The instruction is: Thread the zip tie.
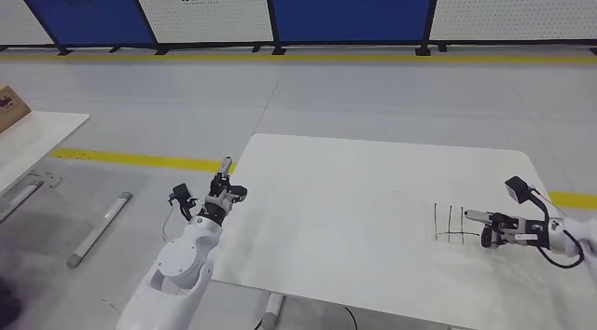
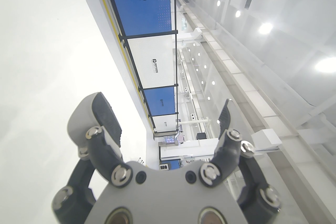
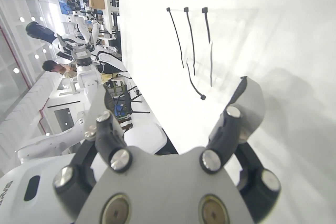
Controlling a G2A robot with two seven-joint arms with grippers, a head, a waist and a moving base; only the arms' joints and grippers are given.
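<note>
The white worktop [image 1: 354,218] carries both arms at opposite ends. The top view places the left gripper [image 1: 225,173] at the worktop's left edge, well apart from the zip ties [image 1: 450,223], and the right gripper [image 1: 478,226] just beside them. Each wrist view adds that its own gripper, left [image 2: 162,101] and right [image 3: 172,83], is spread and holds nothing. From above the black zip ties read as thin crossed lines. The right wrist view resolves three side by side [image 3: 186,9] and another lying aslant [image 3: 202,97].
</note>
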